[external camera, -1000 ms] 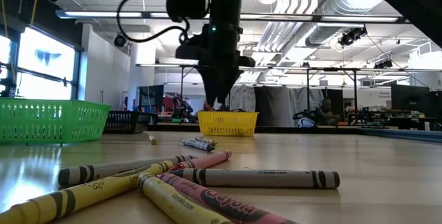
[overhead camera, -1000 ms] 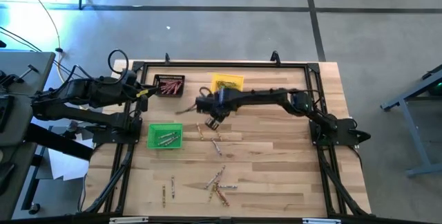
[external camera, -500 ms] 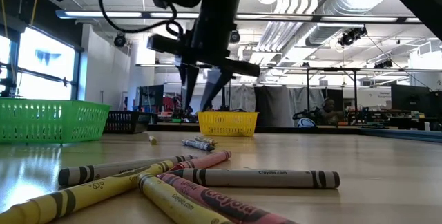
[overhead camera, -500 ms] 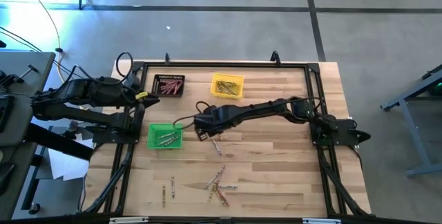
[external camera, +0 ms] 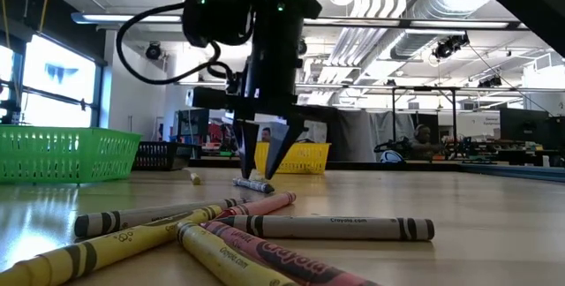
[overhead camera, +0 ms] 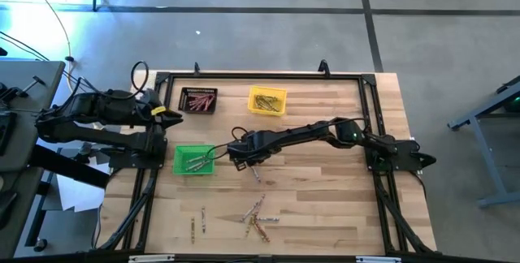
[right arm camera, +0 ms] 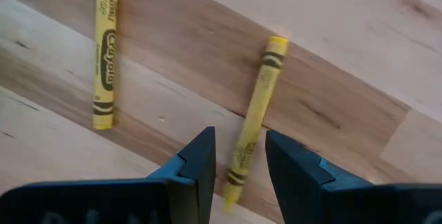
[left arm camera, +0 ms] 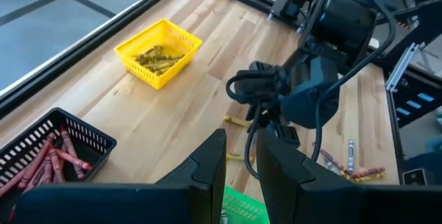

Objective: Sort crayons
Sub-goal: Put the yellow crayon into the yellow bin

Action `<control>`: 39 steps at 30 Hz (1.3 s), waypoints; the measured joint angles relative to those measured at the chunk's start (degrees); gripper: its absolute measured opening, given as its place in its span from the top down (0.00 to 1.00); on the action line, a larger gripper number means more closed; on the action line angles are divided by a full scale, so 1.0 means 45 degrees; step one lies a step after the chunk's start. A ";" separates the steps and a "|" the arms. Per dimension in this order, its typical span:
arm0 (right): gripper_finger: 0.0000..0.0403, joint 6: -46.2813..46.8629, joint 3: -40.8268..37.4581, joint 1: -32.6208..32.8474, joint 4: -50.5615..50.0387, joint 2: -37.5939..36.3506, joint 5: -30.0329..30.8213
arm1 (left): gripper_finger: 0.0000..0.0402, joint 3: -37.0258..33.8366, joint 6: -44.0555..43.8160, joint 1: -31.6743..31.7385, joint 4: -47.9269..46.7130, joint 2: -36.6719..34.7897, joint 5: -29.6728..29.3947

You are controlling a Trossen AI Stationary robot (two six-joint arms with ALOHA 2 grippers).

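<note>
Two yellow crayons lie under our right gripper [right arm camera: 238, 175], one [right arm camera: 254, 117] running between its parted fingers and the other [right arm camera: 105, 51] well off to one side. We hold nothing there; the jaws stand apart with the tips just above the table [overhead camera: 325, 206]. From above, this gripper [overhead camera: 240, 159] sits near the table's middle, just right of the green bin [overhead camera: 194, 160]. Our left gripper [overhead camera: 173, 112] waits at the far left edge beside the black bin [overhead camera: 197, 101], its fingers [left arm camera: 207, 169] narrowly apart and empty. More crayons [overhead camera: 257, 216] lie scattered toward the near edge, and the yellow bin [overhead camera: 267, 101] stands at the far side. We think the green bin holds greyish ones, though they are small.
</note>
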 joint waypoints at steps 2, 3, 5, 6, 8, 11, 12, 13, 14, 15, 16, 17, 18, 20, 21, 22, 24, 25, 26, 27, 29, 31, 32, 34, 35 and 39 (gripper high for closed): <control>0.72 0.0000 0.0000 -0.0045 -0.0027 0.0000 0.0016 | 0.84 0.0000 0.0005 -0.0004 -0.0009 -0.0130 -0.0002; 0.72 0.0000 0.0000 -0.0080 -0.0027 0.0000 0.0102 | 0.84 0.0000 0.0005 0.0000 -0.0004 -0.0190 -0.0002; 0.72 -0.0007 0.0000 -0.0130 -0.0042 0.0000 0.0303 | 0.84 0.0000 0.0010 -0.0004 -0.0004 -0.0287 -0.0002; 0.73 -0.0010 0.0000 -0.0148 -0.0041 0.0000 0.0390 | 0.84 0.0000 0.0010 -0.0001 0.0001 -0.0329 -0.0001; 0.75 -0.0072 0.0014 -0.0196 -0.0106 0.0108 0.0616 | 0.84 0.0000 0.0015 0.0000 -0.0008 -0.0409 -0.0002; 0.82 -0.0205 0.0087 -0.0310 -0.0294 0.0394 0.0678 | 0.84 0.0000 0.0019 -0.0002 -0.0011 -0.0430 0.0000; 0.85 -0.0222 0.0107 -0.0343 -0.0283 0.0501 0.0549 | 0.84 0.0000 0.0019 -0.0005 -0.0004 -0.0430 0.0015; 0.88 -0.0251 0.0107 -0.0388 -0.0272 0.0613 0.0327 | 0.84 0.0000 0.0031 -0.0005 -0.0006 -0.0440 0.0053; 0.92 -0.0360 0.0107 -0.0417 -0.0229 0.0712 0.0113 | 0.84 0.0000 0.0058 -0.0010 -0.0013 -0.0449 0.0069; 0.95 -0.0500 0.0107 -0.0417 -0.0185 0.0776 -0.0042 | 0.84 0.0000 0.0117 -0.0015 -0.0004 -0.0449 0.0102; 0.97 -0.0554 0.0112 -0.0417 -0.0177 0.0792 -0.0123 | 0.84 0.0000 0.0131 -0.0015 -0.0008 -0.0445 0.0127; 0.98 -0.0559 0.0107 -0.0417 -0.0171 0.0796 -0.0150 | 0.84 0.0000 0.0131 -0.0015 -0.0008 -0.0440 0.0144; 0.98 -0.0559 0.0111 -0.0417 -0.0135 0.0806 -0.0169 | 0.84 0.0000 0.0135 -0.0015 -0.0008 -0.0440 0.0144; 0.96 -0.0552 0.0277 -0.0420 -0.0281 0.0806 -0.0222 | 0.84 0.0000 0.0278 -0.0015 -0.0008 -0.0441 0.0144; 0.96 -0.0617 0.0473 -0.0428 -0.0370 0.0787 -0.0277 | 0.84 0.0000 0.0357 -0.0015 -0.0008 -0.0440 0.0142; 0.96 -0.0805 0.0686 -0.0432 -0.0495 0.0734 -0.0267 | 0.84 0.0000 0.0422 -0.0015 -0.0004 -0.0442 0.0139; 0.97 -0.1132 0.1085 -0.0431 -0.0731 0.0685 -0.0135 | 0.84 0.0000 0.0465 -0.0015 -0.0004 -0.0440 0.0094; 0.98 -0.1323 0.1293 -0.0427 -0.0829 0.0676 -0.0091 | 0.84 0.0000 0.0457 -0.0015 0.0001 -0.0440 0.0076; 0.99 -0.1531 0.1525 -0.0435 -0.0831 0.0637 0.0025 | 0.84 0.0000 0.0456 -0.0015 0.0001 -0.0440 0.0065; 0.99 -0.1770 0.1751 -0.0456 -0.0862 0.0479 0.0276 | 0.84 0.0000 0.0456 -0.0015 0.0001 -0.0440 0.0057; 0.99 -0.2215 0.2282 -0.0510 -0.0951 0.0092 0.0791 | 0.84 0.0000 0.0401 -0.0015 0.0001 -0.0445 0.0048; 0.98 -0.2712 0.2853 -0.0695 -0.1207 -0.0089 0.1415 | 0.84 0.0000 0.0316 -0.0015 -0.0001 -0.0440 0.0042; 0.97 -0.3062 0.3124 -0.0829 -0.1410 -0.0086 0.1747 | 0.84 0.0000 0.0308 -0.0015 0.0005 -0.0445 0.0033; 0.96 -0.3832 0.3789 -0.1109 -0.1896 -0.0008 0.2423 | 0.84 0.0000 0.0306 -0.0015 0.0006 -0.0440 -0.0017; 0.96 -0.4207 0.4101 -0.1277 -0.2086 -0.0008 0.2783 | 0.84 0.0000 0.0272 -0.0015 0.0006 -0.0440 -0.0026; 0.96 -0.5566 0.3577 -0.2120 -0.2111 -0.0783 0.3961 | 0.84 0.0000 0.0238 -0.0015 0.0011 -0.0440 -0.0425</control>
